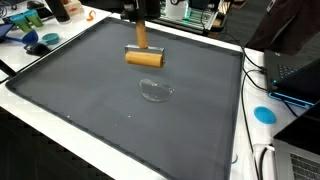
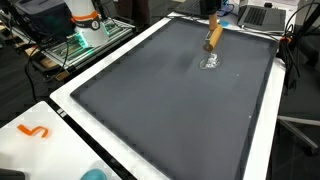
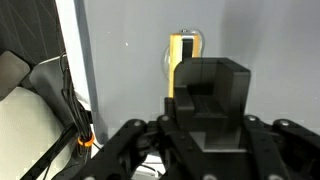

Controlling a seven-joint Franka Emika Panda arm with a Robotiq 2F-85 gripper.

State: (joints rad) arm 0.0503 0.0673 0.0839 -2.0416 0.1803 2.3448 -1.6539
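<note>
Wooden roller (image 1: 145, 57) is seen head-down at the grey mat (image 1: 80, 110), near a clear flat blob (image 1: 155, 90) not yet touched; the tool (image 1: 137, 16) above is clamped on its handle.

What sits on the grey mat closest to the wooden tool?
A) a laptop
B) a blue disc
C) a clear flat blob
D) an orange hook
C: in both exterior views a clear flat blob lies on the dark mat right beside the wooden tool, and nothing else is on the mat near it.
</note>
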